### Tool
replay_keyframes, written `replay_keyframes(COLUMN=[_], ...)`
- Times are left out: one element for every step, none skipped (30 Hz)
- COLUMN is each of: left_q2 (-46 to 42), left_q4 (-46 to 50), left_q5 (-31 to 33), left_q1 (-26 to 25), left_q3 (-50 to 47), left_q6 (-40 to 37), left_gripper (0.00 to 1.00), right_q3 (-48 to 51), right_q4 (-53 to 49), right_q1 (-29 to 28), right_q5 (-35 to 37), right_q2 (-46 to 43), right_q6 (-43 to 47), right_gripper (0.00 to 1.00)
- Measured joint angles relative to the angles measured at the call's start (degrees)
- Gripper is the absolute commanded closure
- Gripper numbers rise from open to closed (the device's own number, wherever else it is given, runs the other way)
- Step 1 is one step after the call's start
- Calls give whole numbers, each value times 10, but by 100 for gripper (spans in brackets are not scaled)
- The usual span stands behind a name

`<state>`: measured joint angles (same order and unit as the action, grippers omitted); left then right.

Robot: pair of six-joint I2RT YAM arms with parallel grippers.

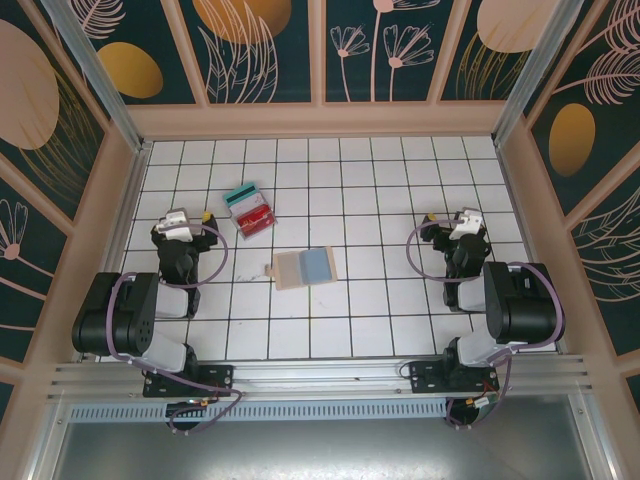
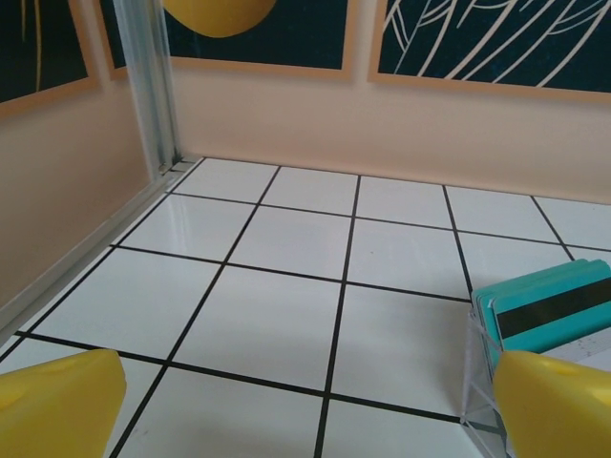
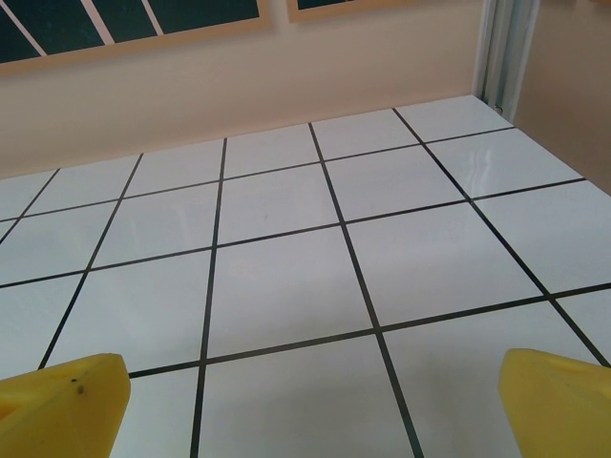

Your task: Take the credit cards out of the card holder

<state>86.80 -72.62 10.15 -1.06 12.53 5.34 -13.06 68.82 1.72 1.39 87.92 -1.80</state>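
A teal-green credit card [image 1: 240,192] and a red one [image 1: 257,217] sit together left of centre, a little ahead and to the right of my left gripper [image 1: 185,222]. In the left wrist view the teal card [image 2: 549,310] shows its black stripe and stands in a clear plastic card holder beside my right fingertip [image 2: 558,410]. The tan item lies open and flat mid-table, blue-grey panel up, apart from the cards. Both the left gripper [image 2: 305,408] and the right gripper [image 3: 310,408] are open over bare tile. The right gripper [image 1: 462,222] hovers at the right side.
The white tiled floor [image 1: 380,200] is boxed in by beige walls [image 1: 320,120] on three sides. An aluminium post [image 2: 153,86] stands in the far left corner. Both arm bases are bolted to the near rail [image 1: 320,375].
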Motion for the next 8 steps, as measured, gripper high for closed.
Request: replay_keyframes(left_q2=[0,0,0,0,0,0,0,0], left_q4=[0,0,0,0,0,0,0,0], left_q5=[-3,-6,-7,-8,-9,-10,-10,-10], left_q1=[0,0,0,0,0,0,0,0], left_q3=[0,0,0,0,0,0,0,0], left_q6=[-1,-2,-3,-3,-4,-4,-5,-5], left_gripper=[1,1,1,1,1,1,1,1], right_q3=[0,0,0,0,0,0,0,0], right_q4=[0,0,0,0,0,0,0,0], right_q1=[0,0,0,0,0,0,0,0], right_q5=[0,0,0,0,0,0,0,0], right_q2=[0,0,0,0,0,0,0,0], right_q6=[0,0,0,0,0,0,0,0], right_gripper=[1,1,1,1,1,1,1,1])
